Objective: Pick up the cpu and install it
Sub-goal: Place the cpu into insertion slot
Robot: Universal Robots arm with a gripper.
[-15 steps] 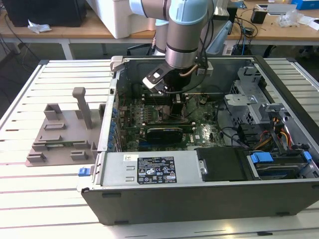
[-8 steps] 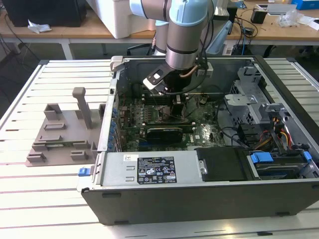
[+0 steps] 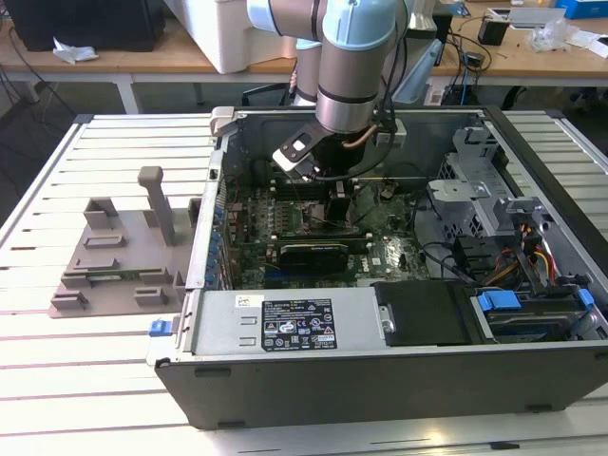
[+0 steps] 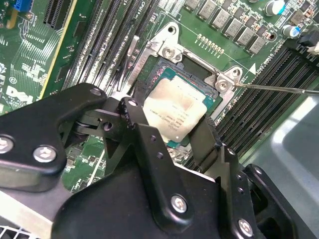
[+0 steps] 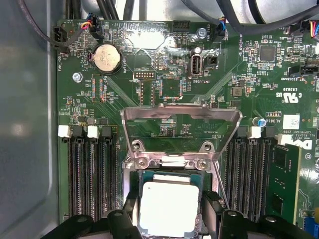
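The tool (image 4: 168, 130) is pinching the cpu (image 4: 175, 108) by two opposite edges, holding it in or just over the motherboard socket (image 4: 152, 74), whose hinged plate (image 5: 182, 113) is standing open. Seating appears under way, demanding square alignment. The open computer case (image 3: 380, 375) is lying on a slatted bench (image 3: 85, 380), with cluttered desks (image 3: 142, 59) behind.

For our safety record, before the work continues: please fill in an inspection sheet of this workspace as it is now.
Surface: slatted white table, bearing an open computer case.
Job's things: cpu at the socket, whose metal frame stands open.
Clutter: grey tray beside the case, exterior view's left.
Hand: hand closed on the cpu's edges.
Cables: coloured wires inside the case, exterior view's right.
Surroundings: workbenches behind.
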